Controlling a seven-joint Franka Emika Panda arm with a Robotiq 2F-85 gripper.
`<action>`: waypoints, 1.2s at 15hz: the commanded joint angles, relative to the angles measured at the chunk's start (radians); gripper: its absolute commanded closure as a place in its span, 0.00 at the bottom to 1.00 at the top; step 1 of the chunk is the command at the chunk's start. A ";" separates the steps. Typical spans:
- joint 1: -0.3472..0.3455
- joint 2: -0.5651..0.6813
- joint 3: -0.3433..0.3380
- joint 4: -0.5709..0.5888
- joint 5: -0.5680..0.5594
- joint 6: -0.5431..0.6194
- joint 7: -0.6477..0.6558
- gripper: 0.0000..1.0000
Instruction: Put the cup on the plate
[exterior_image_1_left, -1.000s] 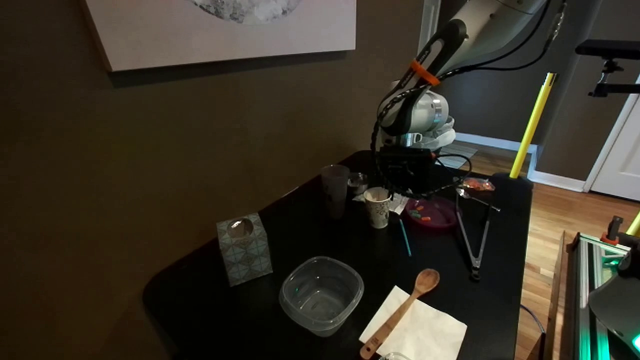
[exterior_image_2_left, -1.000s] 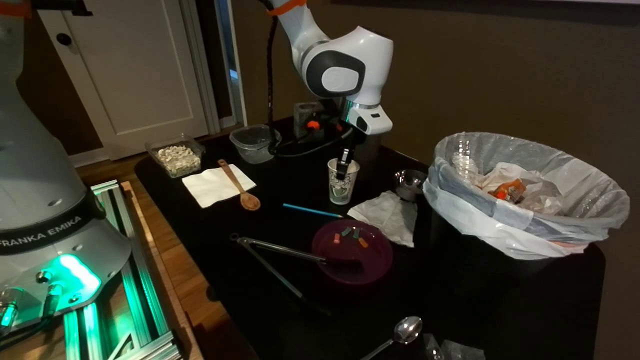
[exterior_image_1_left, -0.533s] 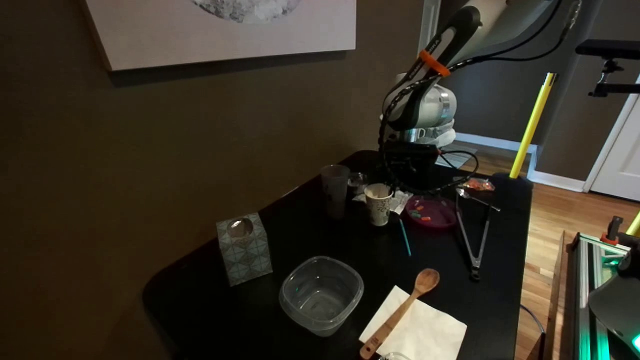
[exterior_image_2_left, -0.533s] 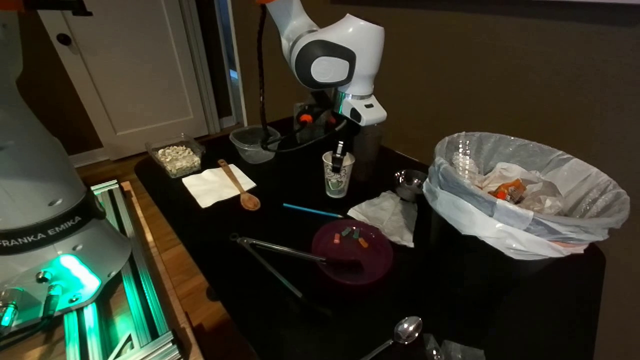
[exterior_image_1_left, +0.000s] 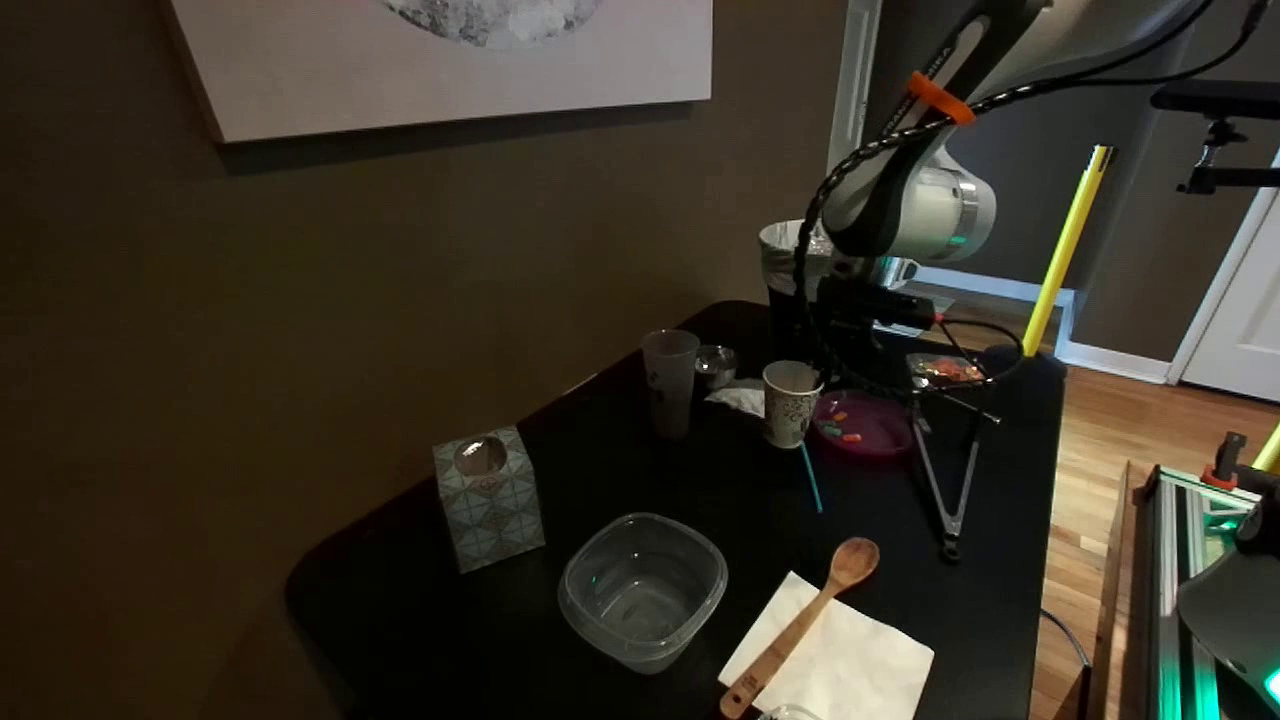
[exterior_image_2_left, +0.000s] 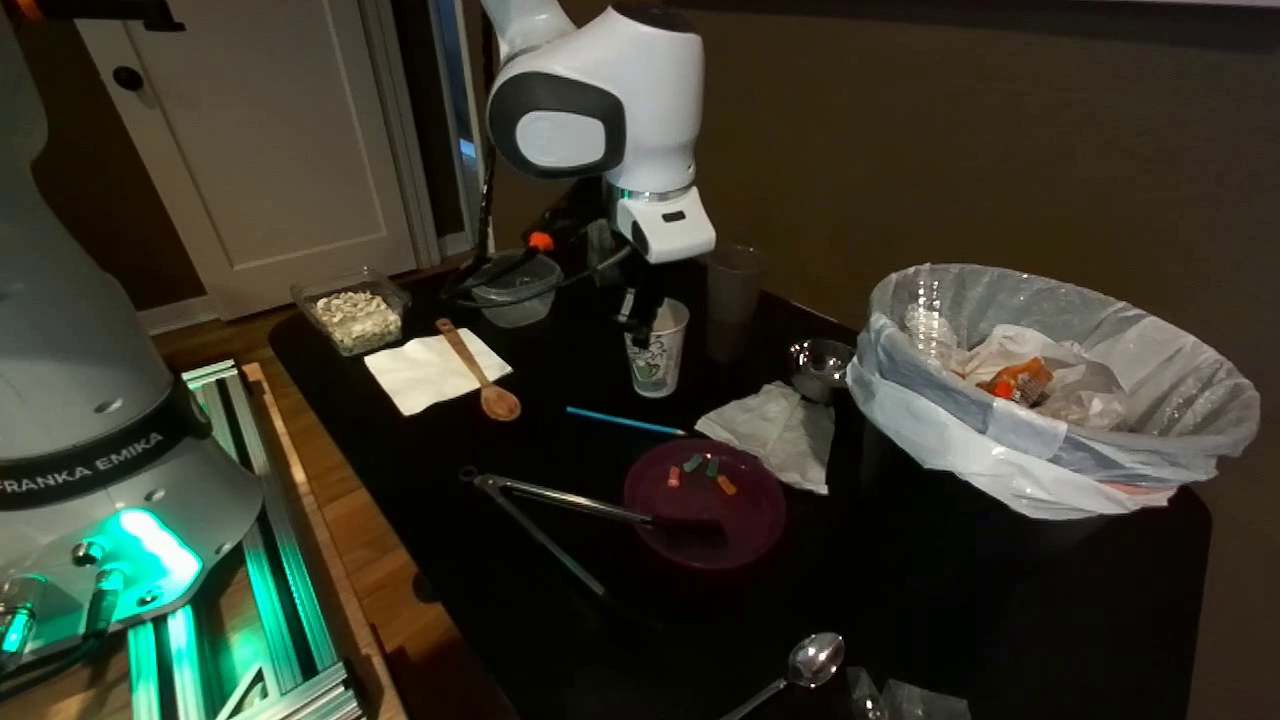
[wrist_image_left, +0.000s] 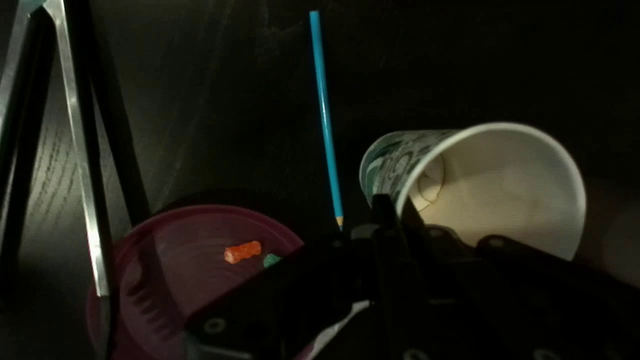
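The cup is a white paper cup with a printed pattern, in both exterior views (exterior_image_1_left: 789, 415) (exterior_image_2_left: 657, 365) and large in the wrist view (wrist_image_left: 500, 185). My gripper (exterior_image_2_left: 643, 328) is shut on its rim; in the wrist view the gripper (wrist_image_left: 398, 204) has one finger inside the wall and one outside. The cup looks slightly tilted and seems held just above the dark table. The dark red round plate (exterior_image_2_left: 752, 510) lies beside it, also in the other views (exterior_image_1_left: 870, 432) (wrist_image_left: 195, 290). Several small candies lie on it.
Metal tongs (exterior_image_2_left: 560, 502) rest with one end on the plate. A blue pencil (exterior_image_2_left: 625, 421) lies between cup and plate. A crumpled napkin (exterior_image_2_left: 780, 430), a metal bowl (exterior_image_2_left: 820, 368), a tall translucent cup (exterior_image_2_left: 733, 300) and a lined bin (exterior_image_2_left: 1000, 460) stand around.
The gripper and cup have moved together: rightward in an exterior view, and leftward and a little up in an exterior view from the opposite end. The plate and other things have not moved.
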 joint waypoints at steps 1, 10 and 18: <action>-0.050 -0.130 0.064 -0.177 0.277 0.110 -0.092 0.99; -0.089 -0.120 -0.019 -0.153 0.320 0.031 -0.090 0.99; -0.156 -0.122 -0.112 -0.157 0.384 -0.008 -0.021 0.99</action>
